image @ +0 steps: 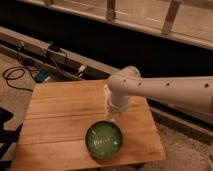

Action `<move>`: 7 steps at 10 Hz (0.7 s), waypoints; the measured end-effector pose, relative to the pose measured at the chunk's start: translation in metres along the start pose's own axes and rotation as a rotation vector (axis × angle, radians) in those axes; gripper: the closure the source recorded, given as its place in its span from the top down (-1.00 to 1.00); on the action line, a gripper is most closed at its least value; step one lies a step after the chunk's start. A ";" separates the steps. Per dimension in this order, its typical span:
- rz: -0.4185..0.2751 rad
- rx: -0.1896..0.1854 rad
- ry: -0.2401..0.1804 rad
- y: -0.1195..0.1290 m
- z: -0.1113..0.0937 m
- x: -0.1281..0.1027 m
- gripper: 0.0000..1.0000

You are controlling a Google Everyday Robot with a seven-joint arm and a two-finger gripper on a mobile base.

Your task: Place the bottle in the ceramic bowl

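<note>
One arm reaches over the wooden table (55, 120); gripper (113, 118) closed, hanging just above the far rim of the ceramic bowl (104, 140). Bottle not discernible, can't tell if it's held.

Off-white arm (170, 90), a thick smooth tube with a matte shell. Small dark round holes dotted along its side. Rounded, bulbous joint housing (124, 82) at the far end, same pale colour, with a few dark dots. Below it a shorter whitish wrist segment (116, 102), narrowing to the pale gripper (113, 118), shut, just over the far rim of the bowl (104, 140).
</note>
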 end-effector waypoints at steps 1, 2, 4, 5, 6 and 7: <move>0.005 -0.004 0.008 -0.004 0.006 0.010 -1.00; 0.027 -0.023 0.050 -0.008 0.029 0.054 -1.00; 0.021 -0.027 0.082 0.008 0.040 0.076 -1.00; 0.013 -0.026 0.092 0.016 0.043 0.081 -1.00; 0.006 -0.027 0.098 0.020 0.044 0.082 -1.00; -0.001 -0.020 0.112 0.021 0.046 0.085 -1.00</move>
